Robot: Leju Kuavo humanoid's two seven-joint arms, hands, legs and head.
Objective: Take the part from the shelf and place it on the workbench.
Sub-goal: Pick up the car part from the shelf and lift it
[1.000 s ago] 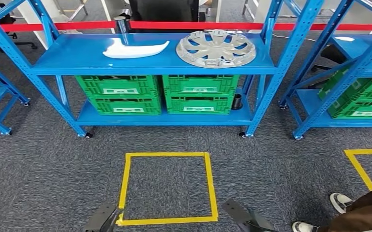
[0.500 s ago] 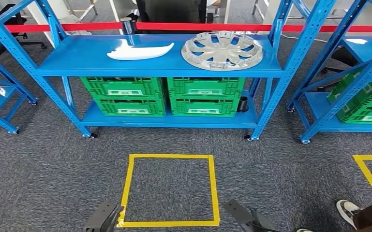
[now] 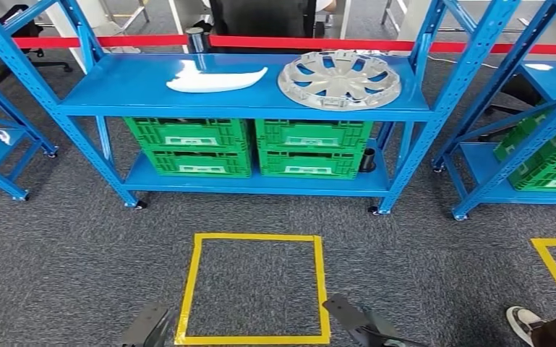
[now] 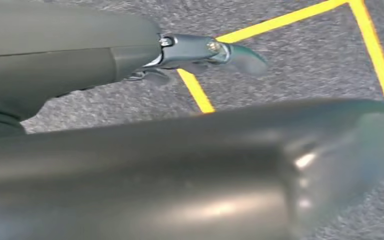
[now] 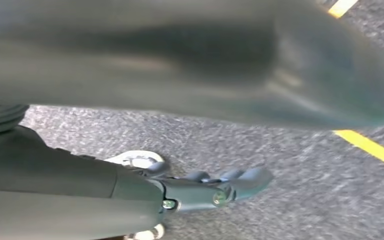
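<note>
On the top board of the blue shelf [image 3: 137, 97] lie two parts: a white curved trim piece [image 3: 217, 78] on the left and a silver wheel cover [image 3: 343, 78] on the right. Both are well ahead of me, across the carpet. My left hand [image 4: 207, 50] hangs low over the carpet near a corner of yellow tape, fingers stretched out and holding nothing. My right hand [image 5: 219, 187] also hangs over the carpet with straight fingers and nothing in it. Both hands are far from the shelf.
Green crates [image 3: 188, 144] fill the shelf's lower board. A yellow taped square [image 3: 253, 285] marks the carpet before the shelf. More blue shelves stand at left [image 3: 0, 144] and right [image 3: 520, 144]. A red barrier tape [image 3: 332, 43] runs behind. A person's shoe [image 3: 524, 323] is at lower right.
The whole picture has shifted: the camera moved, so the shelf and taped square now sit a little further right and lower. The person's shoes have slid toward the right edge.
</note>
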